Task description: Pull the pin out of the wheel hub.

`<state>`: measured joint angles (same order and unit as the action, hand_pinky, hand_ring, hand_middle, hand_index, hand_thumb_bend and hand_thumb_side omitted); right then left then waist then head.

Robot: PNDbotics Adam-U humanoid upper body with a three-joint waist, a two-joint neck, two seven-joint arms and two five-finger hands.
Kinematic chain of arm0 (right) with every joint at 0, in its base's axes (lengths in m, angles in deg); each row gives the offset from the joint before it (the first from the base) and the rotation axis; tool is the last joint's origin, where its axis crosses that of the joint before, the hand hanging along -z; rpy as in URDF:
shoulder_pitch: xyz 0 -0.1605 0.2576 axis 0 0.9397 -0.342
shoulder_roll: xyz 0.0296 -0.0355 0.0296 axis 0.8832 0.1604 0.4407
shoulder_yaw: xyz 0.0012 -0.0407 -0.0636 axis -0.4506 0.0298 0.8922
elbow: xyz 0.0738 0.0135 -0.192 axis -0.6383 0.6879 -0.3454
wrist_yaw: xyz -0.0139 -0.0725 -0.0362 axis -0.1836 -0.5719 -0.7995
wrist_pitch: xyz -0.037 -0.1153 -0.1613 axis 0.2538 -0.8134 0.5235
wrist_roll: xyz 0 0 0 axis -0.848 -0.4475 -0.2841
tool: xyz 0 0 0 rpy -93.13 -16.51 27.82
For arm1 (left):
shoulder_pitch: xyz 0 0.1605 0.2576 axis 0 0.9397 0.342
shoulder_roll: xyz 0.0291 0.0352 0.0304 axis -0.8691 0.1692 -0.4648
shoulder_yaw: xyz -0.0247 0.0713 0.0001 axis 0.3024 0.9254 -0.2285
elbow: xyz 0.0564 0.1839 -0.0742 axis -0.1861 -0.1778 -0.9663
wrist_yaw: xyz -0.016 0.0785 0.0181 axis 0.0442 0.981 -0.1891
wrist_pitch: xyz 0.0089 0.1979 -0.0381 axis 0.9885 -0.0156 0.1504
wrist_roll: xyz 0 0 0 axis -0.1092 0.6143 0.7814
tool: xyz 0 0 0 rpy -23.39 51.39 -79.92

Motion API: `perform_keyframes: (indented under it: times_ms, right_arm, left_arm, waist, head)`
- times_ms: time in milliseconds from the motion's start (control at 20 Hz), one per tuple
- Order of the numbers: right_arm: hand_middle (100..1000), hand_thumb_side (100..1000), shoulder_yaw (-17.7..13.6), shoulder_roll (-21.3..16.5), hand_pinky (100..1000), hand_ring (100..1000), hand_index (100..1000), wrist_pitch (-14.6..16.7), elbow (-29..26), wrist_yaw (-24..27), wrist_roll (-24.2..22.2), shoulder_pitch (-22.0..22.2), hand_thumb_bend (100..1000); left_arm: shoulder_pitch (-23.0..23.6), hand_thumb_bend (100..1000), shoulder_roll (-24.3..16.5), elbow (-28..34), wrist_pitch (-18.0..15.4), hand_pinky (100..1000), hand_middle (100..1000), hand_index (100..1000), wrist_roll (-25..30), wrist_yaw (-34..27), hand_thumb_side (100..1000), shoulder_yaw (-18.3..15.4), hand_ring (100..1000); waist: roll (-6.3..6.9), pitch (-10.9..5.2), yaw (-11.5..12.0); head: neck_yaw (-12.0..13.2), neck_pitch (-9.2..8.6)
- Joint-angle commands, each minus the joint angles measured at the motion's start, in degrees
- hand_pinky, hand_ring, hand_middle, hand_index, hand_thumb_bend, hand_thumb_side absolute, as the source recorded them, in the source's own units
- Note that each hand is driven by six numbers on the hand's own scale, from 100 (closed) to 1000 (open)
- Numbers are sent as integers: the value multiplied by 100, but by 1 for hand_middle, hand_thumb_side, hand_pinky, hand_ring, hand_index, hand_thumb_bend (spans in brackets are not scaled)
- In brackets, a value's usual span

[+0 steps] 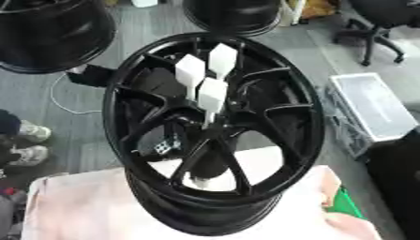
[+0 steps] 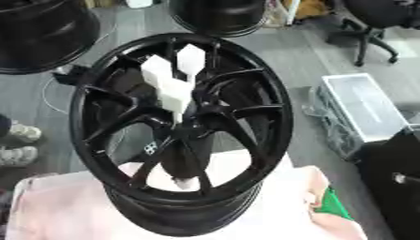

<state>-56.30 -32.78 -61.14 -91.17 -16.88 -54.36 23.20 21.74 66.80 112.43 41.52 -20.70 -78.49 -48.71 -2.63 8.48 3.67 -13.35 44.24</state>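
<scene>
You've got the glossy black spoked wheel hub [image 1: 215, 136] sitting on a pale pink cloth [image 1: 82, 206]. Three white blocky-headed pins [image 1: 212, 94] stick up from its centre, close together. Neither hand's in shot, so how far open they are can't be told.

Of the robot's body, only a black shape [image 2: 403, 187] at the right edge could be made out, and whether it was the right arm could not be told. It was bulky and matte, with a rounded upper outline and no markings that could be read. A small silver part [image 2: 399, 177], round like a joint or screw head, sat on its inner side in the right eye view.
</scene>
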Motion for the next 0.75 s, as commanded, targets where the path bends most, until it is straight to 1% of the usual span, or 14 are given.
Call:
perform_keyframes:
  times_ms: [50, 100, 200, 350, 550, 650, 750]
  right_arm:
    - [808, 171, 194, -364, 412, 463, 885, 2, 397, 284, 280, -213, 375]
    - [805, 165, 259, -375, 414, 467, 886, 72, 474, 364, 364, -293, 381]
    - [802, 163, 317, -326, 412, 468, 885, 232, 362, 449, 534, -349, 382]
    - [783, 138, 123, -75, 404, 468, 876, 482, 5, 471, 787, -466, 389]
    - [776, 129, -205, 405, 408, 468, 866, 817, -533, 658, 1122, -619, 369]
    - [780, 135, -259, 639, 414, 471, 868, 988, -810, 664, 1293, -724, 366]
    - [780, 140, -283, 872, 417, 472, 868, 1157, -1085, 562, 1463, -833, 360]
  left_arm:
    - [-25, 283, -49, 66, -2, 537, 625, 686, 35, 12, 987, 33, 622]
    - [-23, 283, -49, 66, -2, 537, 625, 686, 37, 12, 987, 34, 622]
    - [-23, 283, -46, 67, -5, 537, 625, 686, 36, 9, 987, 31, 622]
    - [-23, 283, -25, 67, -7, 537, 625, 686, 33, 2, 987, 27, 622]
    - [-21, 282, 6, 69, -10, 537, 625, 686, 32, -5, 988, 25, 623]
    - [-19, 283, 16, 71, -16, 537, 625, 686, 27, -10, 988, 20, 623]
    - [-12, 284, 31, 68, -15, 537, 626, 686, 22, -14, 987, 16, 623]
  waist:
    - [-11, -87, 12]
    - [-7, -88, 16]
    - [0, -87, 20]
    - [23, -89, 8]
    - [66, -85, -9]
    - [85, -79, -11]
    - [99, -77, -20]
  head:
    - [-14, -12]
    - [-4, -12]
    - [13, -12]
    - [54, -12]
    - [66, -12]
    - [50, -12]
    - [37, -12]
